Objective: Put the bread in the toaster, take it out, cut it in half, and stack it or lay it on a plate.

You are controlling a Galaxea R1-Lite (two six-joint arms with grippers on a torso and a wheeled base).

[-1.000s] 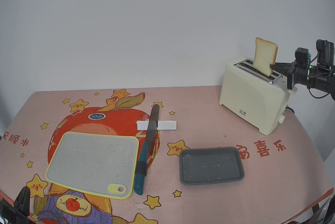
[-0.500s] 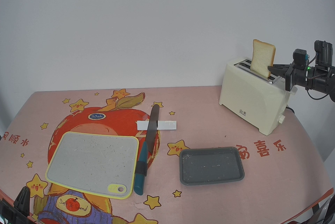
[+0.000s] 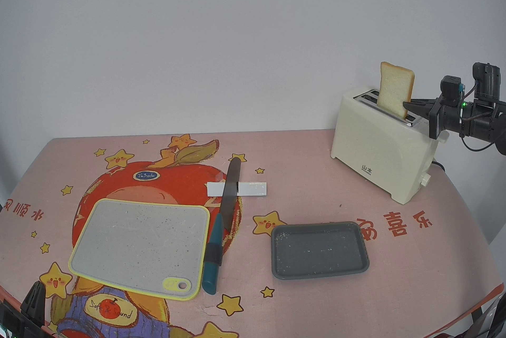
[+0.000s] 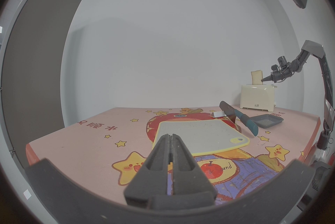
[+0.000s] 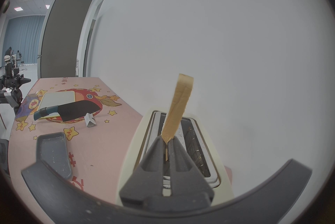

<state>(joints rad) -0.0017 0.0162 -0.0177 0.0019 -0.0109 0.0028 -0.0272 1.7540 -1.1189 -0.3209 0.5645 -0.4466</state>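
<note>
A slice of bread [image 3: 395, 88] stands on edge over the cream toaster [image 3: 379, 149] at the table's back right, its lower edge at the mouth of a slot. My right gripper [image 3: 408, 103] is shut on the slice's lower corner; the right wrist view shows the bread [image 5: 178, 106] rising from between the fingers above the toaster's slots [image 5: 190, 144]. My left gripper [image 4: 170, 141] is shut on nothing and hangs low over the table's near left corner, far from the toaster [image 4: 257, 97].
A grey cutting board with a yellow rim [image 3: 139, 244] lies front left. Beside it lies a teal-handled knife [image 3: 221, 228], its blade propped on a white rest [image 3: 253, 189]. A dark grey rectangular plate [image 3: 319, 249] sits in front of the toaster.
My right gripper has carried the bread slightly down and left, at the slot's mouth. The left arm has not moved.
</note>
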